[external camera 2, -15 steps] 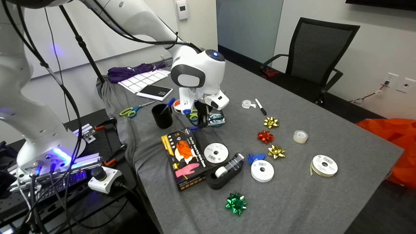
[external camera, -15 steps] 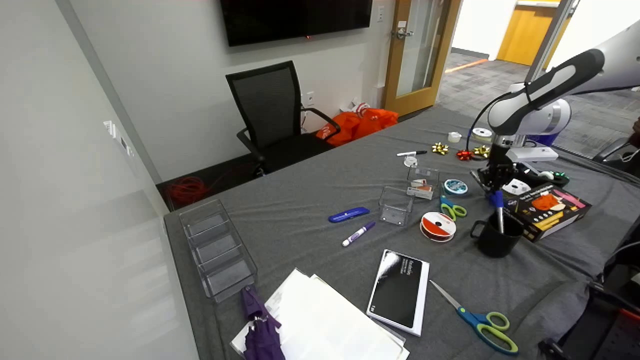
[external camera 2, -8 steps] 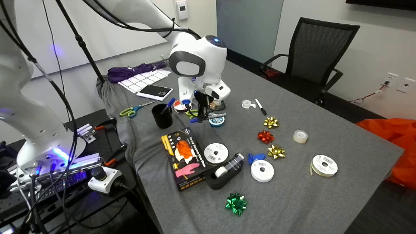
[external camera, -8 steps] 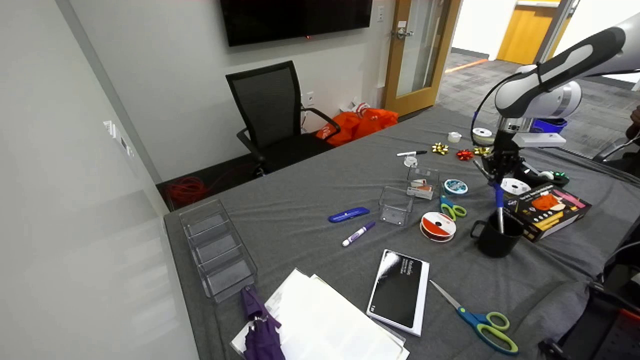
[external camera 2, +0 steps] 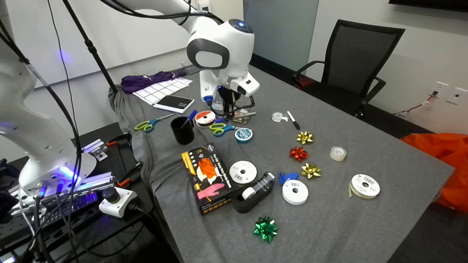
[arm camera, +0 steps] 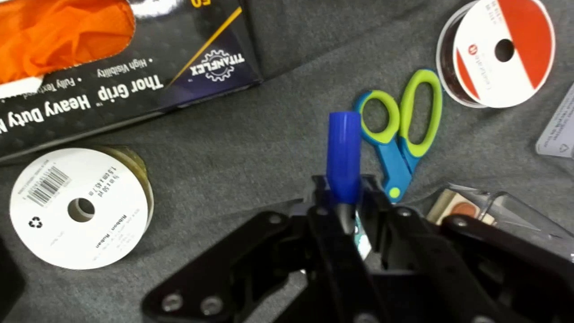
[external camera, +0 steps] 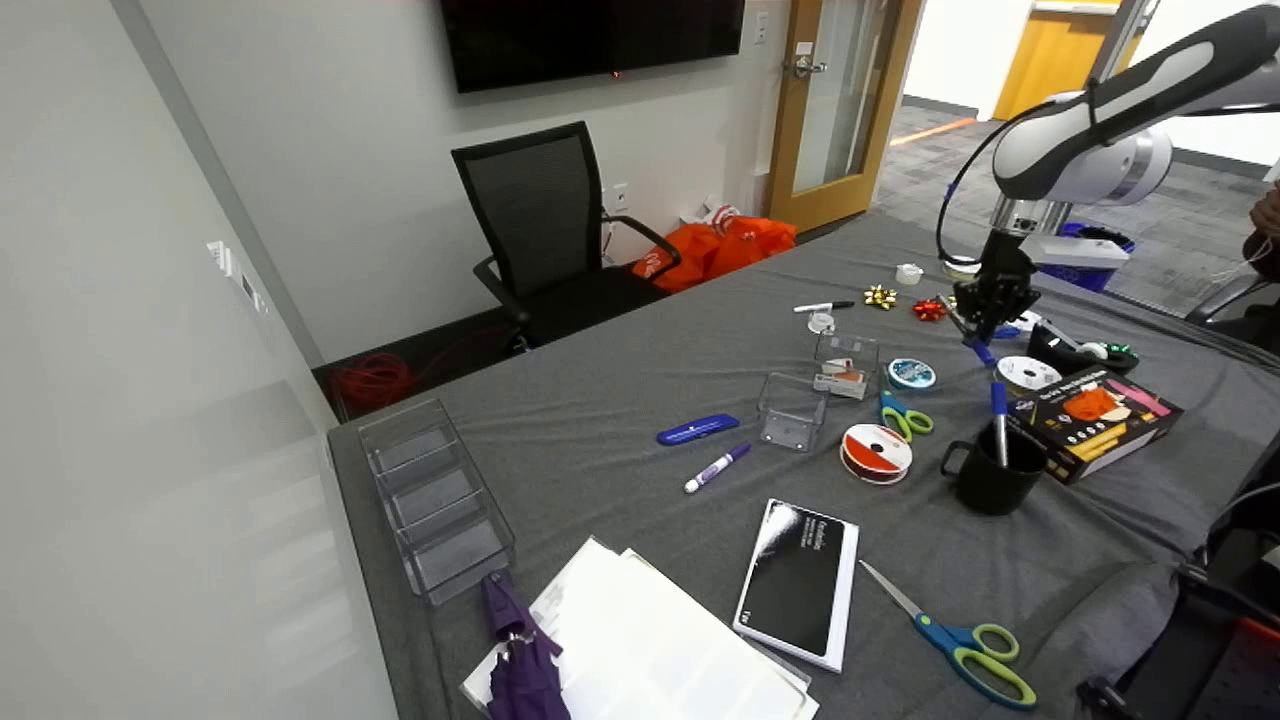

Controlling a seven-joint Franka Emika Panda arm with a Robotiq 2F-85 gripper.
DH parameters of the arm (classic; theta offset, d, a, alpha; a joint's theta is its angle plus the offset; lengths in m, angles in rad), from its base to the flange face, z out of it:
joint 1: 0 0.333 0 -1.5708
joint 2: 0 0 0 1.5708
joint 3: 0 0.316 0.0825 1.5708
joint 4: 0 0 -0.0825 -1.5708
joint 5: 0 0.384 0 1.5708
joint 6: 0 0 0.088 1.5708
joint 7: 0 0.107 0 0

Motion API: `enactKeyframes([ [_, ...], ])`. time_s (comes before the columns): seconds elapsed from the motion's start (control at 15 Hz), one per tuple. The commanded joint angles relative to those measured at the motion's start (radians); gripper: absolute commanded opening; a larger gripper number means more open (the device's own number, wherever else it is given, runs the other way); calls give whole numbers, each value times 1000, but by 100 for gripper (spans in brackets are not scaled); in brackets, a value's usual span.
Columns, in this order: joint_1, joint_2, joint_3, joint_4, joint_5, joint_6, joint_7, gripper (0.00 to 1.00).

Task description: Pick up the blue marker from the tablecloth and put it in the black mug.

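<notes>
My gripper [arm camera: 345,193] is shut on a blue marker [arm camera: 344,150], its blue cap pointing out past the fingertips in the wrist view. In an exterior view the marker's grey body [external camera 2: 245,115] sticks out sideways from the gripper [external camera 2: 229,114], roughly level, above the table. In an exterior view its blue end [external camera: 983,352] shows below the gripper [external camera: 985,325]. The black mug [external camera: 1000,487] stands upright on the dark grey tablecloth [external camera: 600,360], apart from the gripper. Another blue-capped marker [external camera: 1000,400] leans in the mug; both exterior views show it.
A black glove box [external camera 2: 208,175] lies beside the mug. Small green scissors [arm camera: 394,152], a red ribbon spool [arm camera: 506,54] and a white spool [arm camera: 80,211] lie below the gripper. A tape dispenser [external camera 2: 252,195] and large scissors [external camera: 965,640] lie nearby.
The gripper has risen from low over the tablecloth with the blue marker in it. The mug and the marker in it have not moved.
</notes>
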Motion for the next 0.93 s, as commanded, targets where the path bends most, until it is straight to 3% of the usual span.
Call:
enactKeyframes([
  [0.0, 18, -73, 15, -53, 43, 2, -9, 5],
  [0.27, 16, -170, 38, -169, 116, 52, -118, 5],
  [0.87, 21, -378, 24, -559, 209, 289, -504, 5],
])
